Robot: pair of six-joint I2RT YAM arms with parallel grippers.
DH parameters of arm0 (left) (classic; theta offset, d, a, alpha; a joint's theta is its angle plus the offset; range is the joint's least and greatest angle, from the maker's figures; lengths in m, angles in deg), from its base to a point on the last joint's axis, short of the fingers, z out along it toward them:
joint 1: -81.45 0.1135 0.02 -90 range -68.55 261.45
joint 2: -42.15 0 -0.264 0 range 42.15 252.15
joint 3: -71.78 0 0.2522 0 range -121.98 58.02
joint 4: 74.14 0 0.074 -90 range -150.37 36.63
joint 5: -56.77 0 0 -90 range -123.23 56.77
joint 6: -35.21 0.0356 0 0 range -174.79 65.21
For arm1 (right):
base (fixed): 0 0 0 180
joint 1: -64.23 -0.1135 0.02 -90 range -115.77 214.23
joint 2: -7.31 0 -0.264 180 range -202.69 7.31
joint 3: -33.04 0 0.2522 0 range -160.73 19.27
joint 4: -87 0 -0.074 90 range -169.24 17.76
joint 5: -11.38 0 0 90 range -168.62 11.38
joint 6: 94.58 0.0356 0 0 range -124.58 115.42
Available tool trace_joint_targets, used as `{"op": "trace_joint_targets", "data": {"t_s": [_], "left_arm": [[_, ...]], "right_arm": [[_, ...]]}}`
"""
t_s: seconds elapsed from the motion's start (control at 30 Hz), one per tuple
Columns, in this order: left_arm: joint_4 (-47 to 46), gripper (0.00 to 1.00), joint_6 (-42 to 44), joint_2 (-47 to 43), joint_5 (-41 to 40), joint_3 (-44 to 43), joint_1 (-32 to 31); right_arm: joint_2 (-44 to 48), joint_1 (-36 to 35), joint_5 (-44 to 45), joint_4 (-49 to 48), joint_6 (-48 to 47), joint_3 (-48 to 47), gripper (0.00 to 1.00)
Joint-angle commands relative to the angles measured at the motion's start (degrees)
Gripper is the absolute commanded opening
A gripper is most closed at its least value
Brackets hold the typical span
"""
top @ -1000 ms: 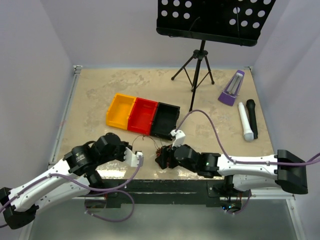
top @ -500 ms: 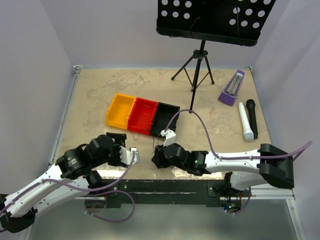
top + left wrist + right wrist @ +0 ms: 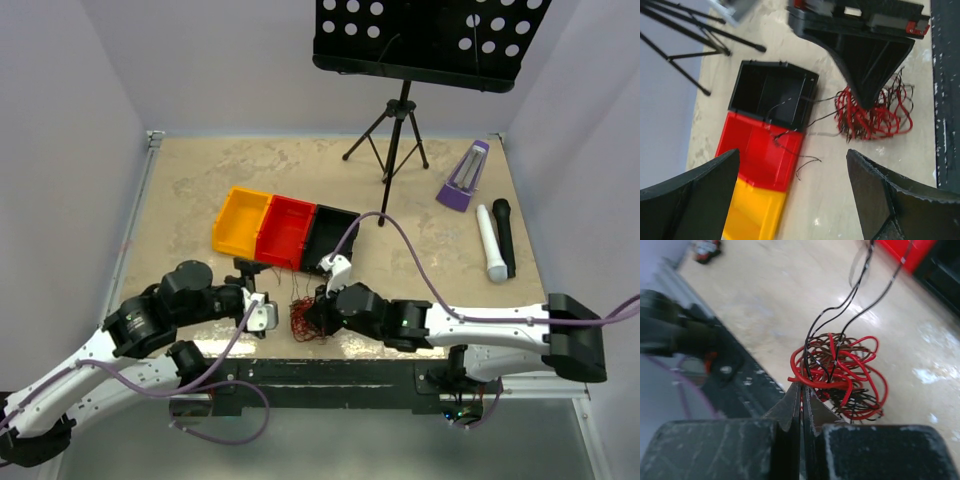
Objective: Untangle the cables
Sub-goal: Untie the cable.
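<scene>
The cables point(image 3: 305, 320) hang as one tangled bundle above the table point(image 3: 190, 180), close to its near edge and between the two arms. In the right wrist view the bundle point(image 3: 840, 375) consists mainly of bright red loops with dark brown-black strands wound through them. Several thin dark strands leave the top of the bundle and run toward the bins. In the left wrist view these strands cross the bare table from the bundle point(image 3: 872, 112). They pass over the near rim of the black bin point(image 3: 772, 92) and over the red bin point(image 3: 757, 150). The yellow bin point(image 3: 752, 212) adjoins the red one, so the three bins form a single row. The right gripper point(image 3: 801, 385) reaches into the right side of the bundle. Its jaws are pressed together, with a red loop pinched at their tips. The left gripper point(image 3: 792, 155) is just left of the bundle and apart from it. Its jaws are spread wide and hold nothing, and its fingers point(image 3: 695, 200) frame the bins and the cables. From the top view, the left gripper point(image 3: 268, 312) and right gripper point(image 3: 318, 312) face each other across the bundle. A music stand point(image 3: 400, 130), a purple metronome point(image 3: 463, 175), a white microphone point(image 3: 490, 243) and a black microphone point(image 3: 504, 235) occupy the far right part of the table, well apart from the cables.
</scene>
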Motion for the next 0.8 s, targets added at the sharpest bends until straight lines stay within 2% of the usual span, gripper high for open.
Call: {"op": "trace_joint_targets", "data": {"t_s": [0.0,0.2,0.27,0.4,0.57,0.67,0.77], "left_arm": [[-9.0,0.92,-0.8,4.3,8.9,3.0,0.2],[-12.3,0.88,0.0,7.8,13.9,6.5,0.3],[-13.4,0.82,-0.8,8.6,15.0,7.8,0.3],[-17.6,0.63,-3.6,11.9,17.1,8.5,0.3],[-15.1,0.48,-4.0,15.7,20.5,5.6,0.3],[-13.7,0.19,-3.0,15.3,21.3,5.5,0.3],[-13.3,0.01,-3.7,14.7,19.8,5.3,0.3]], "right_arm": [[6.2,-0.8,-4.8,-3.1,-3.8,-4.7,0.00],[8.5,-0.8,-5.0,-2.5,-2.5,-1.0,0.00],[9.0,-0.9,-6.2,-4.5,-2.7,0.0,0.00],[8.5,-0.8,-7.7,-6.0,-4.2,-1.2,0.00],[8.1,-0.8,-9.1,-5.5,-5.7,-2.1,0.00],[9.3,-0.9,-8.9,-5.8,-5.3,-1.1,0.00],[10.3,-0.8,-9.1,-6.0,-4.8,0.1,0.00]]}}
